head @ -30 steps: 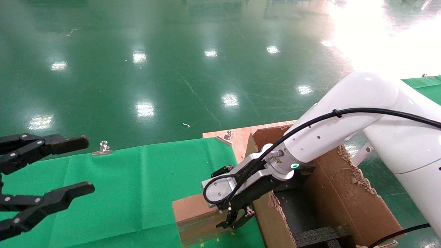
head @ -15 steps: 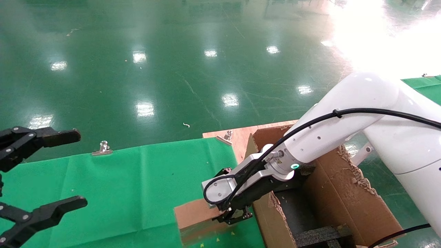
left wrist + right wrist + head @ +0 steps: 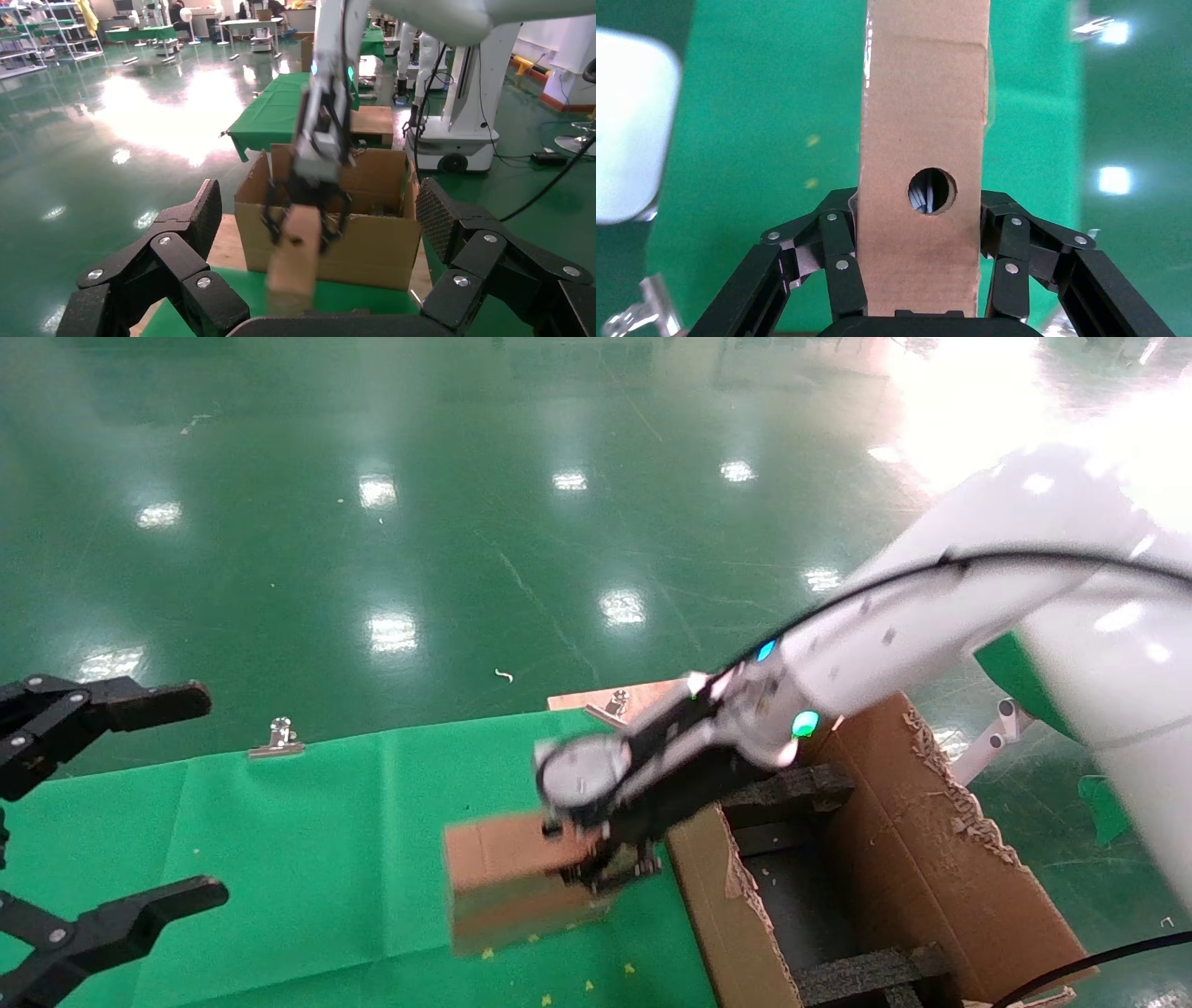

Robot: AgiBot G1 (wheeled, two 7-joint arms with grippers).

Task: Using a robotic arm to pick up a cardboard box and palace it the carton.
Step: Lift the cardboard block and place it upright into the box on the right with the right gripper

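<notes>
My white right arm [image 3: 894,635] reaches over the green table. Its black right gripper [image 3: 605,864] is shut on the small flat cardboard box [image 3: 507,882], gripped at its right end and held above the green cloth, just left of the carton. The right wrist view shows the box's narrow side [image 3: 923,175] with its round hole, clamped between the fingers [image 3: 838,263]. The large carton [image 3: 894,859] with ragged flaps and black foam inserts [image 3: 787,789] stands at the right; it also shows in the left wrist view [image 3: 365,239]. My left gripper [image 3: 140,794] hangs open and empty at the far left.
A green cloth [image 3: 307,840] covers the table, held by metal clips [image 3: 277,736]. A bare wooden board edge [image 3: 643,696] lies behind the carton. Shiny green floor lies beyond. Another robot base [image 3: 464,133] stands behind the carton in the left wrist view.
My right gripper closed on the cardboard box and lifted it off the cloth, moving up and to the left. The right arm rose. The left gripper drifted slightly left.
</notes>
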